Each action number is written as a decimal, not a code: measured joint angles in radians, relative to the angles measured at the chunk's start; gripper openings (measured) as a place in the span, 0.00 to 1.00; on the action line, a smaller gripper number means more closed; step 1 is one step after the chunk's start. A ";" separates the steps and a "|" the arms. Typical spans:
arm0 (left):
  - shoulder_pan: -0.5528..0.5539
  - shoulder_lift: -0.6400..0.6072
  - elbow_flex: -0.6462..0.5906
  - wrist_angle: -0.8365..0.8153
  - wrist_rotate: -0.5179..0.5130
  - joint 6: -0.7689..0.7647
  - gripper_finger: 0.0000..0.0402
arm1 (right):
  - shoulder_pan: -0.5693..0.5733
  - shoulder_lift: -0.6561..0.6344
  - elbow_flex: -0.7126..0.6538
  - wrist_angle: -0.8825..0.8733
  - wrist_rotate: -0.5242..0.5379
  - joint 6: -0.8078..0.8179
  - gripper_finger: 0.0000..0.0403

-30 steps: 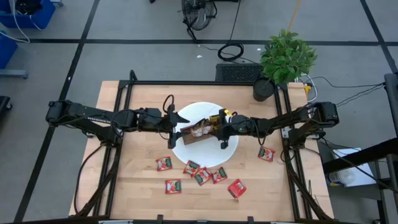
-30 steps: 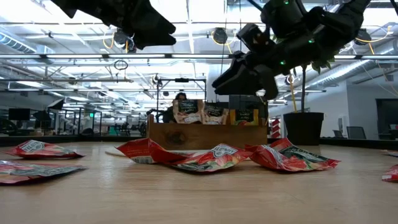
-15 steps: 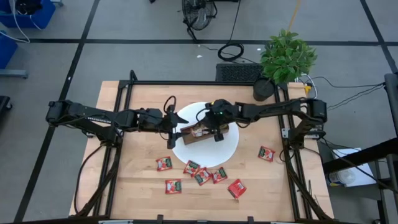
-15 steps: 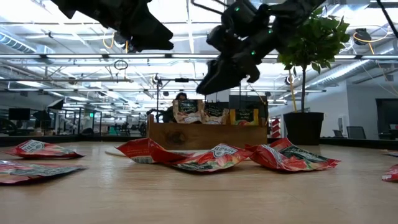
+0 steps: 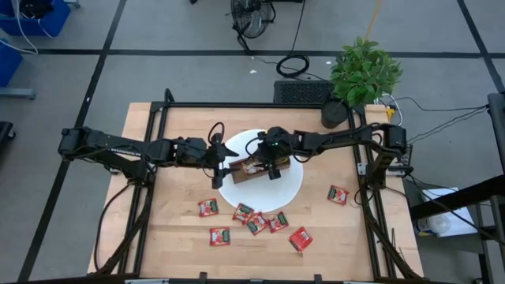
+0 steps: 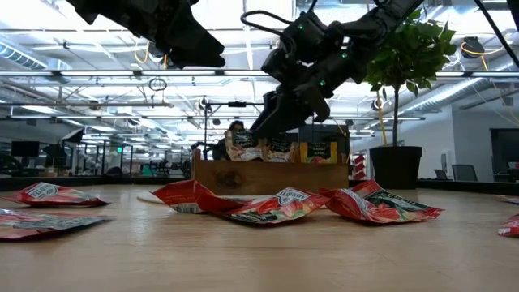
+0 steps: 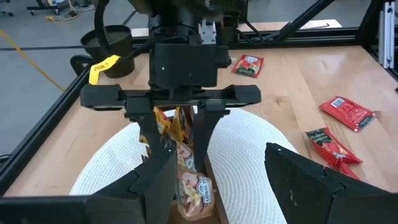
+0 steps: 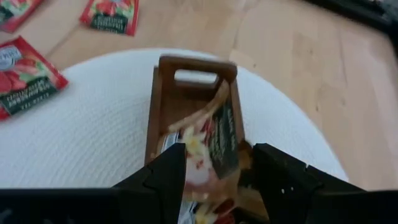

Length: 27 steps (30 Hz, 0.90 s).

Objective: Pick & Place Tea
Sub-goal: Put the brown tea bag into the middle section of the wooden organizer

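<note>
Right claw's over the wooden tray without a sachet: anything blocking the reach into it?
Nothing visible blocks it. The right claw is part open, empty, above a tan tea sachet in the brown wooden tray, whose end compartment looks open. The left claw waits beside the tray.

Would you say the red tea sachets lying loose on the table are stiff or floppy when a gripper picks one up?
Probably floppy: the red sachets look crumpled and puffed, not flat. Likely light, as thin packets. The glossy wrappers might slip between the fingers.

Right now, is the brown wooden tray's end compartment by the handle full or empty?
Empty: the brown wooden tray shows bare wood behind its handle; sachets stand only in the compartments nearer the right pincer.
</note>
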 joint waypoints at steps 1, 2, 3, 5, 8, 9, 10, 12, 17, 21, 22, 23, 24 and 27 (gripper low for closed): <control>0.000 0.000 0.000 0.000 -0.001 0.000 0.60 | -0.001 0.000 0.000 -0.002 0.000 -0.001 0.42; 0.000 0.000 0.000 0.000 -0.002 0.000 0.60 | -0.001 0.000 0.000 -0.001 0.000 -0.002 0.42; 0.000 0.000 0.000 0.000 -0.004 0.000 0.60 | -0.001 0.000 0.000 -0.002 0.000 -0.002 0.41; 0.000 0.000 0.000 0.000 -0.004 0.000 0.60 | -0.001 0.000 0.000 0.001 0.000 -0.003 0.37; 0.000 0.000 0.000 0.000 -0.004 0.000 0.60 | -0.001 0.000 0.000 -0.002 -0.001 -0.009 0.27; 0.000 0.000 0.000 0.000 -0.004 0.000 0.60 | -0.001 0.000 0.000 -0.002 -0.001 -0.016 0.22; 0.000 0.000 0.000 0.000 -0.004 -0.001 0.60 | -0.001 0.000 0.000 -0.002 -0.001 -0.021 0.17; 0.000 0.000 0.000 0.000 -0.004 -0.001 0.60 | -0.001 0.000 0.000 0.002 -0.001 -0.025 0.07; 0.000 0.000 0.000 0.000 -0.004 -0.001 0.60 | -0.001 0.000 0.000 0.020 -0.001 -0.023 0.01; 0.000 0.000 0.000 0.000 -0.004 -0.001 0.60 | 0.013 0.000 0.000 0.088 -0.001 0.014 0.01; 0.000 0.000 0.000 0.000 -0.004 -0.001 0.60 | 0.017 0.000 0.000 0.112 0.000 0.034 0.01; 0.000 0.000 0.000 0.000 -0.004 -0.001 0.60 | 0.020 0.000 0.000 0.136 0.000 0.055 0.01; 0.000 0.000 0.000 0.000 -0.004 -0.001 0.60 | 0.022 0.000 0.002 0.146 -0.004 0.061 0.02; 0.000 0.000 0.000 -0.010 -0.019 0.021 0.60 | 0.012 0.000 0.078 0.036 -0.008 0.058 0.08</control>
